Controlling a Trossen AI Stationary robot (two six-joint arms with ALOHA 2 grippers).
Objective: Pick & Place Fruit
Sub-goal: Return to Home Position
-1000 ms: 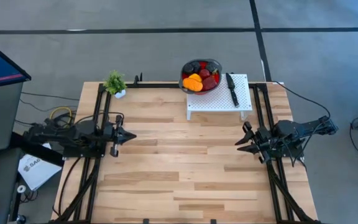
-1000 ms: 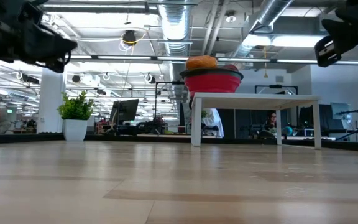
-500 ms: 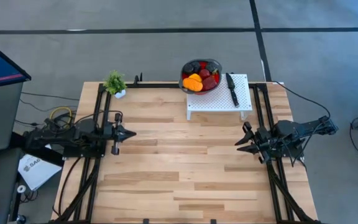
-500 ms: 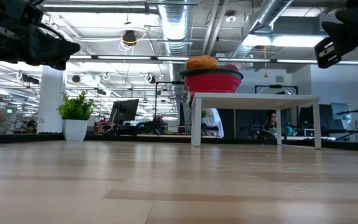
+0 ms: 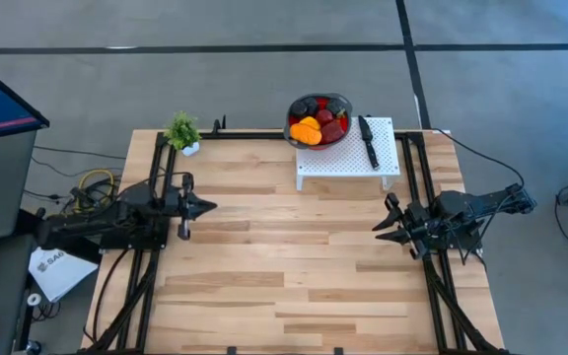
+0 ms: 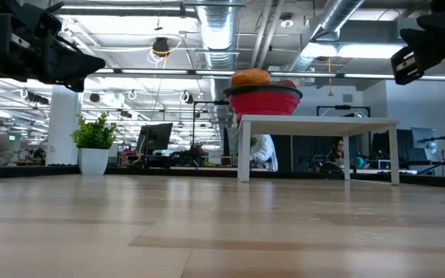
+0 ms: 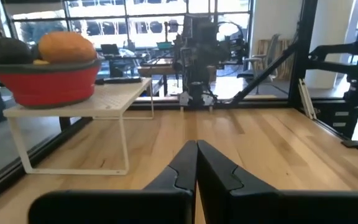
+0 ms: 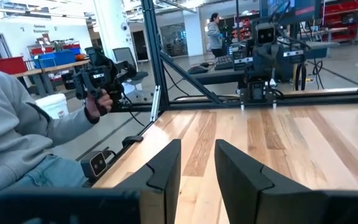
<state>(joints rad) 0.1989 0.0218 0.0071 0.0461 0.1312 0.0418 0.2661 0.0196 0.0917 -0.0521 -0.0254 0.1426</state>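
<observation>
**Q:** What differs from the view taken one second before?

**A:** We find only one change. The left gripper [image 5: 210,207] has swung slightly toward the far edge of the pale wooden table [image 5: 284,266], on its left side. The right gripper [image 5: 380,225], the red round bowl with a grey rim [image 5: 349,110] and the black-handled knife [image 5: 368,140] lie as they did.

**Q:** How does the fruit appear, and where is it?

**A:** We see the small rounded toy fruit [image 5: 316,122] heaped in the bowl. The bowl stands at the left end of the white perforated shelf [image 5: 348,158], by the table's far edge. Orange and yellow pieces lie to the left, dark red ones to the right and black ones on the far side. In the low view, an orange piece [image 6: 250,77] crowns the heap. The knife rests on the shelf just right of the bowl.

**Q:** And the pincers?

**A:** We note that the left gripper's fingers [image 7: 182,168] are pressed together on nothing. The right gripper's fingers [image 8: 166,165] stand a little apart, also empty. Both hang above the table, well apart from the fruit.
</observation>
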